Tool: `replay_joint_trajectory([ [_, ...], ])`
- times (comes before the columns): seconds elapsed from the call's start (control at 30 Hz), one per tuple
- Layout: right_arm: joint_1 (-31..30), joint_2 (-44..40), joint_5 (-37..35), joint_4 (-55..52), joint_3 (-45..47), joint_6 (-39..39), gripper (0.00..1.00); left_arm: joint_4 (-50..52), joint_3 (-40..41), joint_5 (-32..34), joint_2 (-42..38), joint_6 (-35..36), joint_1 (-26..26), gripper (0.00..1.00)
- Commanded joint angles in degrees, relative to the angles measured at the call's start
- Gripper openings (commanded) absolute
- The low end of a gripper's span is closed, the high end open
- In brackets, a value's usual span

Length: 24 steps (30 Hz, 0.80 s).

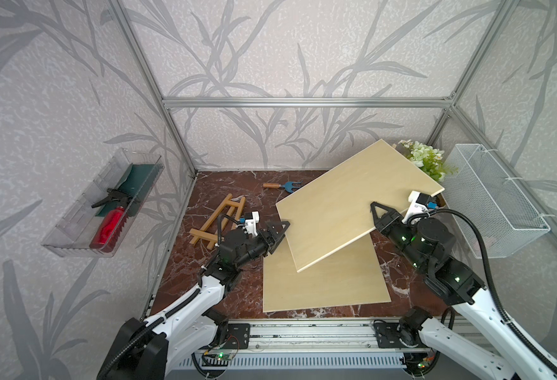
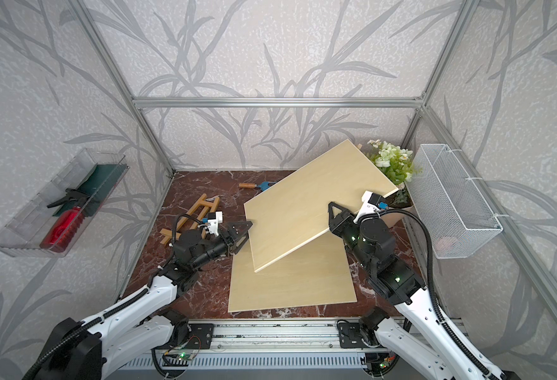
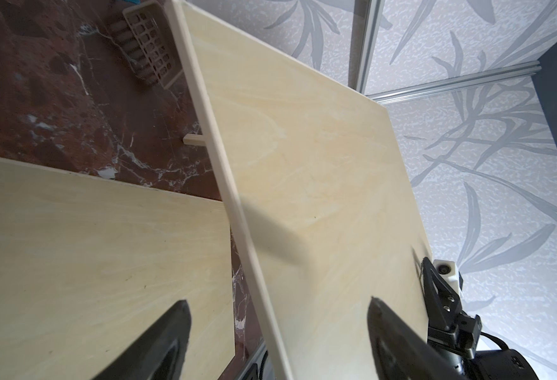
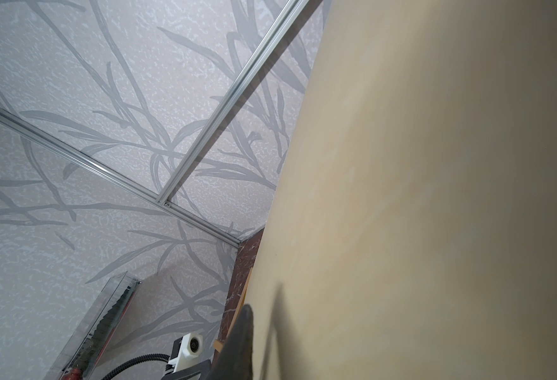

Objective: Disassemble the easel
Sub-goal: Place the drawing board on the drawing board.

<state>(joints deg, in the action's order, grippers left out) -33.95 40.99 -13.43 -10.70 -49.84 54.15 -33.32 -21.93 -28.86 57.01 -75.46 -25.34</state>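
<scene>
- Position: the raised board (image 1: 352, 204) hangs tilted above the desk (image 1: 244, 302). Its near corner overlaps a flat board (image 1: 323, 286) that lies on the desk. An easel frame (image 1: 219, 220) of wooden slats lies flat, well apart at the left rear.
- Right claw (image 1: 377, 214): clenched on the raised board's front edge, with one finger on the upper face. The other finger is hidden beneath.
- Left claw (image 1: 281, 232): released. Its jaws stand wide and straddle the board's left edge, and the left wrist view shows no contact.
- Handling, as judged: the panel looks thin, stiff and light for its spread, with smooth faces. Held by one edge only, it is likely to lever on the fingers and swivel or slip.
- Where to take hold, as judged: pinch across the thickness on opposite edges, near their middles and away from the corners.
- Hazard: the far corner sits near the plant (image 1: 426, 161), and the near corner could scrape the flat board.
</scene>
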Motion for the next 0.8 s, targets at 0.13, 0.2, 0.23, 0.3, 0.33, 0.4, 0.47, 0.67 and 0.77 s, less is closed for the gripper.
replay_joint_trajectory([
  [0.13, -0.02, -5.61, 1.39, 20.09, -0.12, 4.37, 0.00, -15.89, 0.13, -3.92, 1.65, -5.74, -0.15, 0.74],
  [0.2, -0.05, -5.72, 1.97, 21.16, 0.64, 4.70, 0.00, -19.45, -0.24, -4.90, 3.30, -7.40, -0.10, 0.70],
  [0.23, -0.05, -5.75, 2.00, 21.60, 1.03, 5.07, 0.00, -21.28, -0.50, -5.45, 4.14, -8.30, -0.12, 0.67],
  [0.3, -0.05, -5.76, 1.98, 22.42, 1.88, 5.27, 0.00, -24.96, -1.11, -6.64, 5.86, -10.26, -0.11, 0.64],
  [0.33, 0.05, -5.92, 2.01, 22.68, 2.23, 5.26, 0.00, -26.98, -1.46, -7.20, 6.54, -11.40, -0.07, 0.63],
  [0.4, 0.32, -6.11, 2.17, 23.34, 3.10, 5.43, 0.00, -30.10, -1.95, -7.95, 7.47, -13.05, -0.06, 0.60],
  [0.47, 0.59, -6.51, 2.94, 24.80, 4.51, 5.78, 0.00, -31.99, -2.50, -8.39, 7.84, -14.38, -0.06, 0.57],
  [0.67, 1.74, -7.47, 4.76, 26.34, 7.40, 6.13, 0.00, -36.30, -4.38, -11.03, 8.56, -17.87, -0.06, 0.43],
  [0.77, 2.88, -7.85, 6.03, 27.04, 8.79, 7.09, 0.00, -35.01, -4.43, -11.08, 7.60, -17.45, -0.01, 0.41],
])
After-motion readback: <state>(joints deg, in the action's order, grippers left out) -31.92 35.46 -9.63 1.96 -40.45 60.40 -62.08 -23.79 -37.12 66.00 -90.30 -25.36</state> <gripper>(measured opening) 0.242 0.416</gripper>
